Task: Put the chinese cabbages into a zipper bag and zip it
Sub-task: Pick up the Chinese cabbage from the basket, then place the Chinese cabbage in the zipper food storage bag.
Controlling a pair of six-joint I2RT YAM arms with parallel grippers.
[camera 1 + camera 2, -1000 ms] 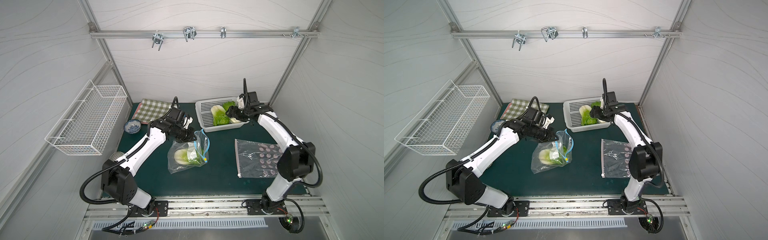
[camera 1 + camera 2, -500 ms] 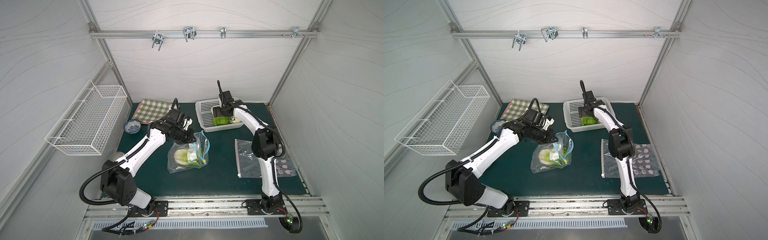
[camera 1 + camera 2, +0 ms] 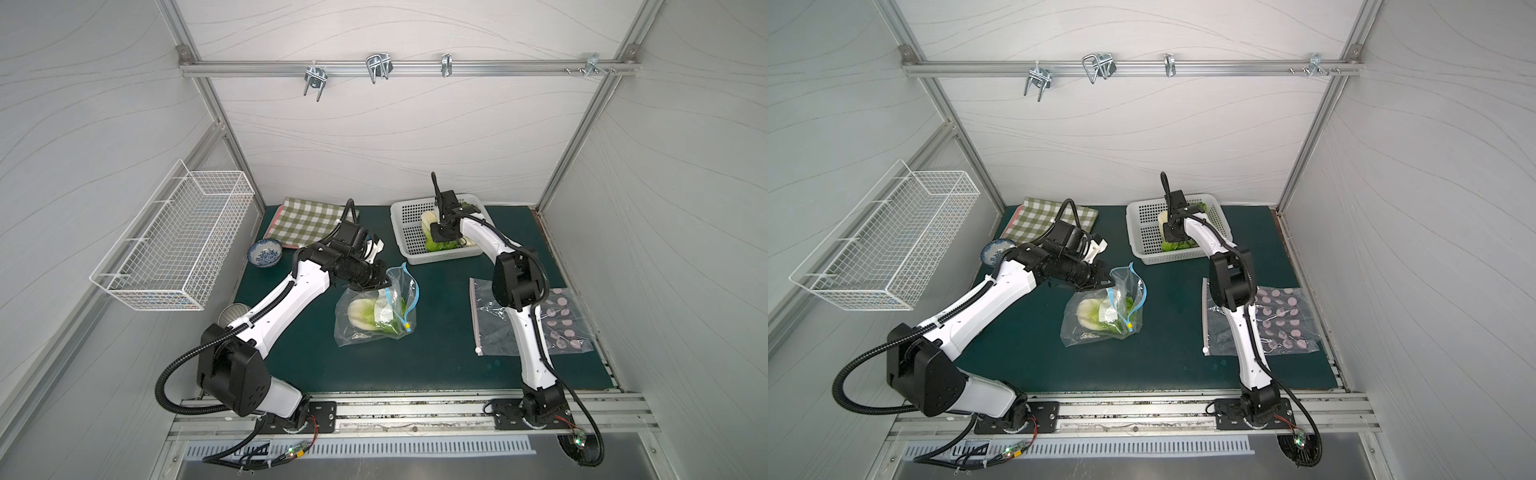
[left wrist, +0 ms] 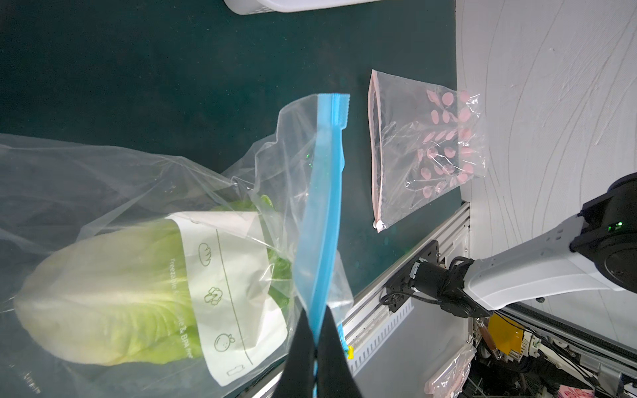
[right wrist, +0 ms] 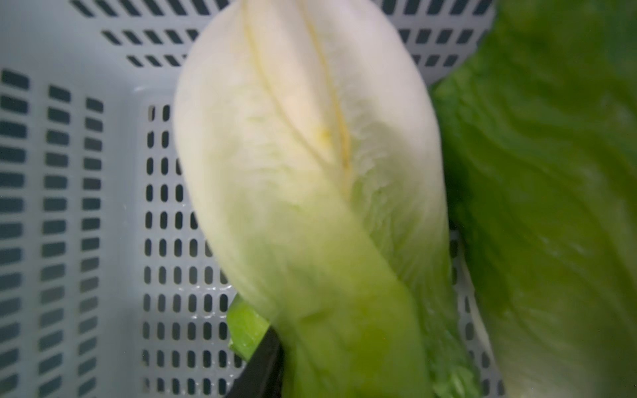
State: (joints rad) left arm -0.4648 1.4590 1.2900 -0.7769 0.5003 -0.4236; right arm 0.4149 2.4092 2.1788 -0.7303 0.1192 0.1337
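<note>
Out from the white perforated plastic basket (image 3: 409, 212), toward the robot's bases and on the left arm's side of it, the left gripper (image 4: 314, 336) is pressed together on the blue zip strip (image 4: 324, 206) of the clear plastic zipper bag (image 3: 374, 328). It holds one lip up, so the mouth stands open. One pale, green-tipped chinese cabbage (image 4: 103, 293) already lies inside that bag, stalk end deepest. This arm does best to hold the lip high and steady, so the mouth does not sag shut.

Inside the basket, the right gripper (image 3: 441, 243) is down over a second white-stalked cabbage head (image 5: 310, 172). One dark finger (image 5: 262, 365) lies against its leafy end and the other is hidden, so I cannot tell whether the pincer has closed on it. A third, greener head (image 5: 551, 206) lies right against it.

I judge the grip should fall across the leafy half rather than the stalk end. The lift should go straight up, clear of the basket wall, before swinging toward the bag mouth stalk first, without dragging the neighbour along
</note>
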